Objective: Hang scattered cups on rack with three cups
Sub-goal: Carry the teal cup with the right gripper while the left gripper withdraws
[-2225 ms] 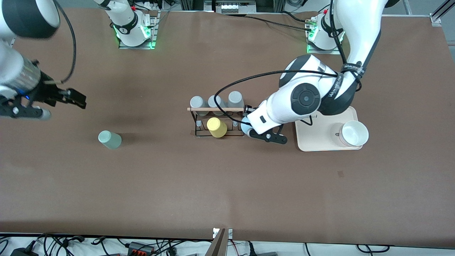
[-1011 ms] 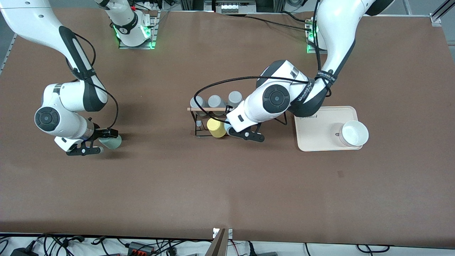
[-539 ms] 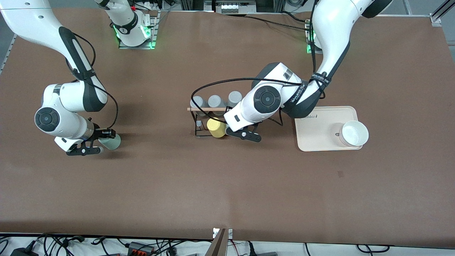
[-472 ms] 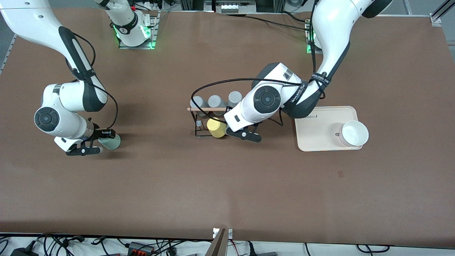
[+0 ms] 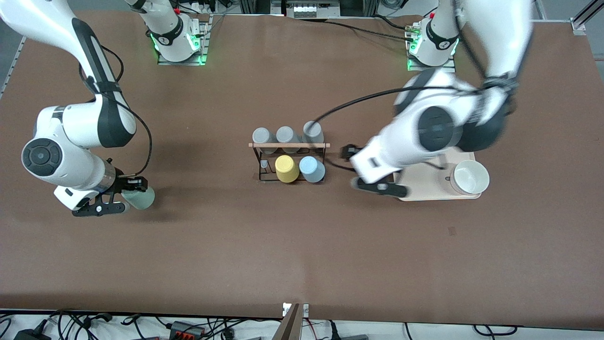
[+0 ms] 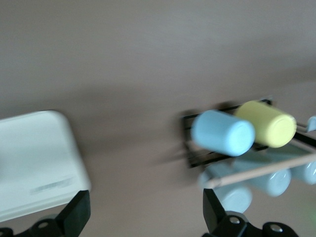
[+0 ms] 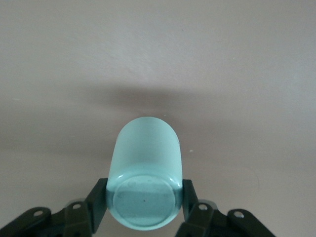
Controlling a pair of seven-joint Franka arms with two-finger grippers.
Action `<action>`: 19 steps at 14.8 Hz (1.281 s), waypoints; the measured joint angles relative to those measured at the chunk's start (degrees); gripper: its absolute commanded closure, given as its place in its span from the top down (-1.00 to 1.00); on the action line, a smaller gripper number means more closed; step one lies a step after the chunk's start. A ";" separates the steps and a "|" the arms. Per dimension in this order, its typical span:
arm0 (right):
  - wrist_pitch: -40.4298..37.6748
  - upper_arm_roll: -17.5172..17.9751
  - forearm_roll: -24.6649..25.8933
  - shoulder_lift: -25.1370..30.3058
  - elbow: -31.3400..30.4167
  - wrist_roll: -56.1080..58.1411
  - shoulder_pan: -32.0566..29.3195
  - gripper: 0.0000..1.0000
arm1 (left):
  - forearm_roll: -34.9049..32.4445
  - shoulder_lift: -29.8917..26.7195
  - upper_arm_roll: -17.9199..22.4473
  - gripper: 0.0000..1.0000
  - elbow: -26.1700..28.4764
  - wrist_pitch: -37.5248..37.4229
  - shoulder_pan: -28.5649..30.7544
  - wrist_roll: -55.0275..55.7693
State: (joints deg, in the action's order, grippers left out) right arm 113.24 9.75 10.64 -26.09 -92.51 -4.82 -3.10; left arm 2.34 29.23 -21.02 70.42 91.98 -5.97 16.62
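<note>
Gripping the sage green cup (image 5: 140, 198) near its closed end, the right gripper (image 5: 120, 197) sits lowest in the front view, at the right arm's end of the table. The right wrist view shows its fingers (image 7: 98, 202) pressed against both sides of the cup. The cup's long axis runs away from the wrist, with the flat base toward the wrist camera and the body pointing down toward the table. The cup is off the table (image 5: 302, 245), and a soft shadow lies beside it. The rack stands well apart from this cup, toward the middle of the table and a little farther from the front camera, with bare brown surface between them, so the carry looks unobstructed. On the rack's nearer row the yellow cup (image 5: 287, 169) and the light blue cup (image 5: 312, 169) sit side by side. The one free place there seems to be at the end facing the right arm, beside the yellow cup, which suits the arm that holds the green cup. The left gripper (image 5: 366, 170) hangs spread wide and empty over the table between the rack and the beige tray (image 5: 420, 192), clear of that approach. Farthest along the rack, the three grey cups (image 5: 286, 135) line the row by the wooden rod (image 5: 288, 145).
</note>
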 measured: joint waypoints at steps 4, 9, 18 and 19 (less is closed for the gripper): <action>-8.29 0.10 -4.81 0.33 7.04 -5.94 5.31 -0.30 | -5.22 -7.81 0.18 1.00 0.37 -10.38 9.66 -5.15; -11.05 0.20 -7.43 0.22 10.29 -17.22 12.33 -0.30 | -8.76 -14.20 -0.30 1.00 12.45 -4.49 10.23 -4.83; -8.50 0.26 -7.49 -2.15 10.37 -34.69 25.81 -0.30 | -3.53 -25.91 -0.15 1.00 29.41 5.86 13.91 -4.27; -7.85 0.26 -7.49 -2.43 10.39 -35.85 26.57 -0.30 | -3.00 -26.45 -0.15 1.00 30.73 7.09 14.18 -4.12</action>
State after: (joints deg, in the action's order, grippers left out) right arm 105.38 10.00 3.15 -28.52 -82.12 -40.67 23.47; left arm -0.66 2.77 -21.17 101.15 99.08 8.21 12.50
